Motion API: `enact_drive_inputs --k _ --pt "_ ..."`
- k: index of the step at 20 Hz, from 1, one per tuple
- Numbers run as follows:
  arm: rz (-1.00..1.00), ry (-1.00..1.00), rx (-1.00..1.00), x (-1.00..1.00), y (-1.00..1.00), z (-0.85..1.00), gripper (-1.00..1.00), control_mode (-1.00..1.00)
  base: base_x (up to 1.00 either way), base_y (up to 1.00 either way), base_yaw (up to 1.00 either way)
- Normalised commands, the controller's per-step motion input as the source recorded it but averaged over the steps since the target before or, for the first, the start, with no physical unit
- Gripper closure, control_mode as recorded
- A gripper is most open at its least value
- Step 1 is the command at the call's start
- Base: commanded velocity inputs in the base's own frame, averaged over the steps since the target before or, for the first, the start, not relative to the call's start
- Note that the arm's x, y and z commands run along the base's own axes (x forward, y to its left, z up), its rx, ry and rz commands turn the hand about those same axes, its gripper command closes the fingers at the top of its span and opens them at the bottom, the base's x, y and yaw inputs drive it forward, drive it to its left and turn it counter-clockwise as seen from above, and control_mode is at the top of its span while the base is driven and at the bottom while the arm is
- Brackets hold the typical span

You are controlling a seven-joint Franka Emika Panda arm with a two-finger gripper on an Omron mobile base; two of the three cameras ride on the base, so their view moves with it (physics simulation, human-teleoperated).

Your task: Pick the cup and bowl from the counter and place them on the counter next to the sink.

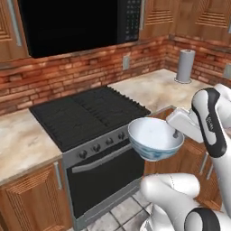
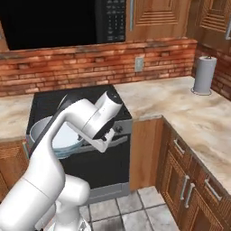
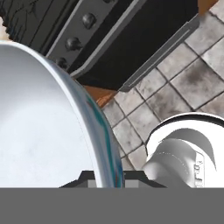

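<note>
The bowl (image 1: 153, 135) is white inside and pale blue-grey patterned outside. It hangs in the air in front of the oven door, level with the stove's knobs. My gripper (image 1: 175, 134) is shut on its right rim. From the right base view the bowl (image 2: 63, 137) sits partly hidden behind my arm. In the hand view the bowl (image 3: 39, 122) spreads across the left, and its rim runs down between the tips of my gripper (image 3: 106, 177). The beige counter (image 1: 158, 85) lies to the right of the stove. The cup and the sink are out of view.
The black stove top (image 1: 85, 113) and its oven (image 1: 103, 176) are right behind the bowl. A grey paper towel roll (image 1: 185, 65) stands at the back of the counter (image 2: 189, 108). A microwave (image 1: 76, 22) hangs above. Grey floor tiles (image 3: 183, 78) lie below.
</note>
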Motion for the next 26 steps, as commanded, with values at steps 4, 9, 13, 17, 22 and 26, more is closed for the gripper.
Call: enact_drive_inputs --k 4,9,13,17,22,26 --pt "0.0 0.0 0.0 0.0 0.0 0.0 1.0 1.0 0.0 0.0 -0.78" --pt "0.0 0.0 0.0 0.0 0.0 0.0 1.0 1.0 0.0 -0.02 -0.78" --pt "0.0 0.0 0.0 0.0 0.0 0.0 1.0 1.0 0.0 -0.08 -0.77" --pt "0.0 0.0 0.0 0.0 0.0 0.0 1.0 1.0 0.0 -0.1 -0.77" --pt "0.0 0.0 0.0 0.0 0.0 0.0 1.0 1.0 -0.11 -0.16 -0.69" --pt "0.0 0.0 0.0 0.0 0.0 0.0 1.0 1.0 0.23 -0.35 -0.12"
